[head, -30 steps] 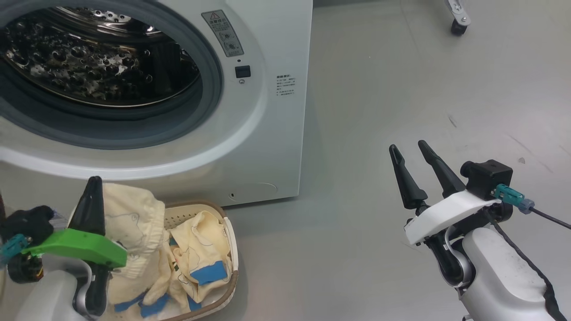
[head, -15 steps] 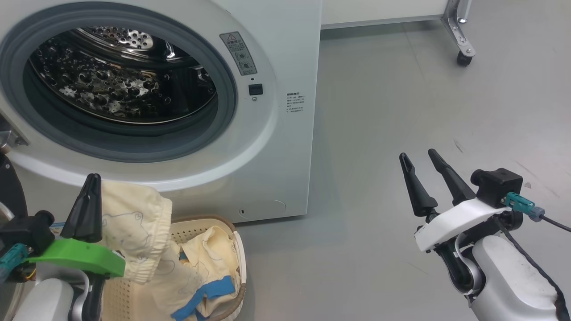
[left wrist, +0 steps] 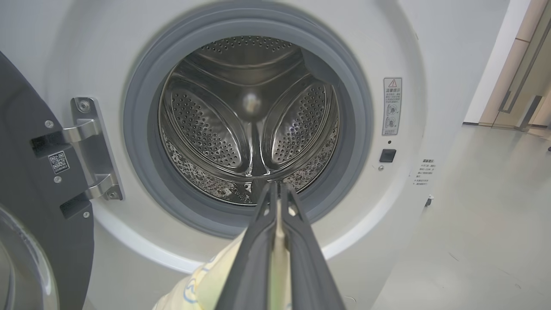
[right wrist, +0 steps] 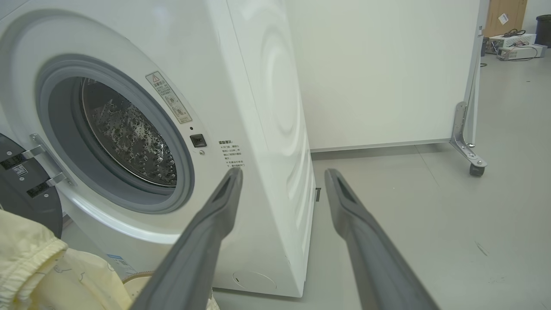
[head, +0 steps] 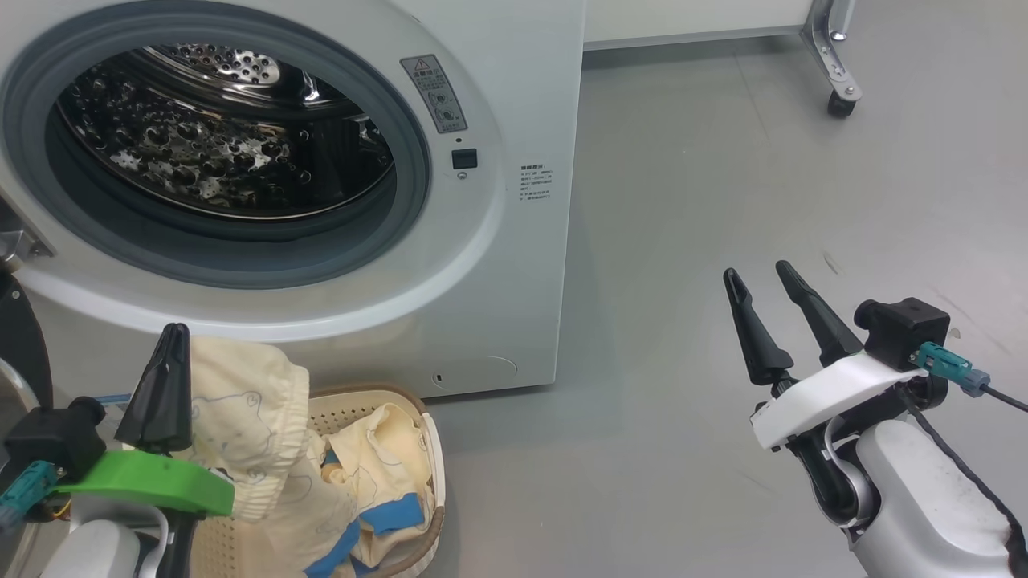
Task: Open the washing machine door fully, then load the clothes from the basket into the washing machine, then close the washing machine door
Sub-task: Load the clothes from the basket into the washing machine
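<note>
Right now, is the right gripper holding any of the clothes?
No, the right gripper stands open with nothing between its fingers; it is the left gripper that pinches a cream garment.

Three cameras, all turned on the open front of the washing machine (head: 514, 241).

The head view looks forward and down from above: drum (head: 217, 152) at upper left, basket (head: 353, 408) below it. The left wrist view faces straight and close into the drum along the left gripper (left wrist: 276, 186), the door (left wrist: 26, 172) at its left edge. The right wrist view sits low, off to the machine's right, looking slantwise across its front along the right gripper (right wrist: 283, 173). All three share the drum mouth and the warning label (head: 434, 92).
</note>
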